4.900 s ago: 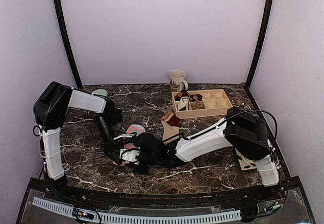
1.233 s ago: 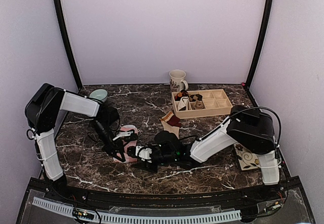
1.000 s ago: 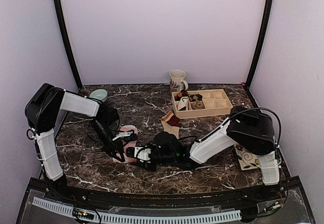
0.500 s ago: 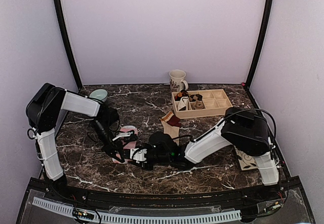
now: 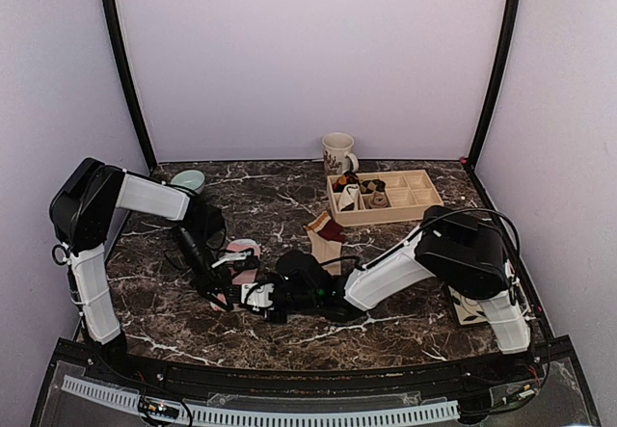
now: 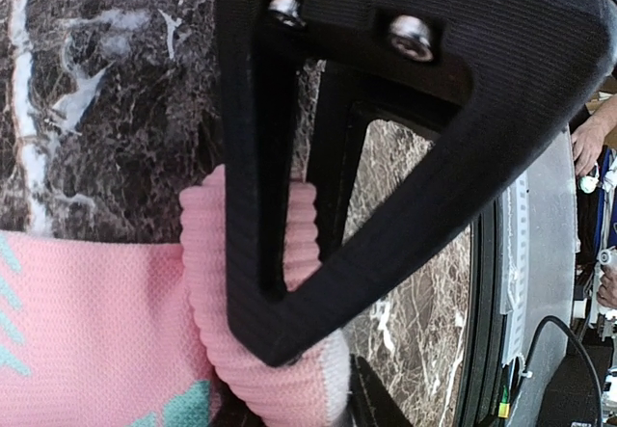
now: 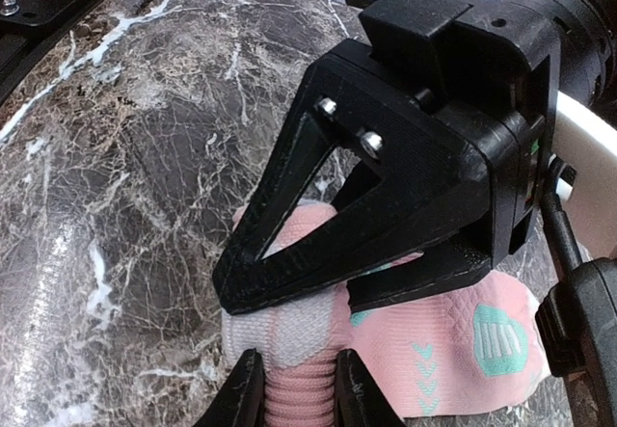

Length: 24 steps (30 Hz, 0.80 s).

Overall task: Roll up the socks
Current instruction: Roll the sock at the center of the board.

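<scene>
The pink sock lies on the marble at front left, its near end folded into a small roll with white patches. My left gripper comes in from the left. Its black fingers stand narrowly apart, with a fold of the sock between them. My right gripper reaches in from the right. It is closing on the ribbed pink cuff, one finger on each side. The tan sock with its dark-red cuff lies flat behind the right arm, untouched.
A wooden compartment tray with small rolled bundles stands at the back right, with a patterned mug behind it. A teal bowl sits at the back left. A patterned card lies by the right arm's base.
The right gripper has slid left to the sock's rolled end and its jaws have widened slightly around the cuff. The left jaws have narrowed.
</scene>
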Each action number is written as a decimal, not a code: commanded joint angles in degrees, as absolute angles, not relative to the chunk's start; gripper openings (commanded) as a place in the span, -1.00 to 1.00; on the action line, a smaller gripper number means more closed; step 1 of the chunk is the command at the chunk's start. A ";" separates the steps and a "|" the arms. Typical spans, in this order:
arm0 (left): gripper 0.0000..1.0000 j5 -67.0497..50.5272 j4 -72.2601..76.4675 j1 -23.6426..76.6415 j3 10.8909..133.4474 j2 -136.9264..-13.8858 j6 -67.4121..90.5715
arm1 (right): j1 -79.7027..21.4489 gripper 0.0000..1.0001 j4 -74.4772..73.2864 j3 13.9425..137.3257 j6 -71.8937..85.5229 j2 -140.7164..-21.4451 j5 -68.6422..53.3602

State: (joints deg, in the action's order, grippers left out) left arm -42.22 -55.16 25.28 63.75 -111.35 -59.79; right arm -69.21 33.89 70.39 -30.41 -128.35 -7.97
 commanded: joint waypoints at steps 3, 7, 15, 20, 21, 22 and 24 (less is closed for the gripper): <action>-0.25 -41.33 -55.09 24.00 64.72 -110.73 -60.66 | -69.88 -0.56 20.14 73.47 -31.65 -132.98 -7.40; 0.20 -40.12 -53.58 19.34 64.95 -106.87 -60.81 | -69.77 -0.68 15.22 75.88 -30.97 -133.80 -8.85; 0.20 -34.72 -45.54 13.28 56.76 -93.92 -65.26 | -68.40 -0.81 10.45 78.51 -25.86 -135.35 -12.29; 0.04 -32.42 -38.67 13.36 48.80 -86.09 -67.58 | -66.72 -0.87 8.56 81.05 -20.24 -136.21 -15.93; 0.02 -32.19 -37.59 13.36 46.94 -84.47 -68.71 | -66.37 -0.87 8.50 81.31 -19.16 -136.25 -16.83; 0.02 -31.87 -36.68 13.36 44.35 -82.68 -70.34 | -65.97 -0.88 8.36 81.60 -18.06 -136.28 -17.67; 0.03 -31.90 -35.18 13.55 41.19 -79.65 -73.49 | -65.20 -0.92 9.28 81.82 -14.83 -136.09 -18.49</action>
State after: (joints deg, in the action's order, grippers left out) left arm -33.36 -39.40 13.26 47.09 -84.79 -66.89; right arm -66.59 19.14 82.74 -22.35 -131.94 -15.14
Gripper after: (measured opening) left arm 0.511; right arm 0.089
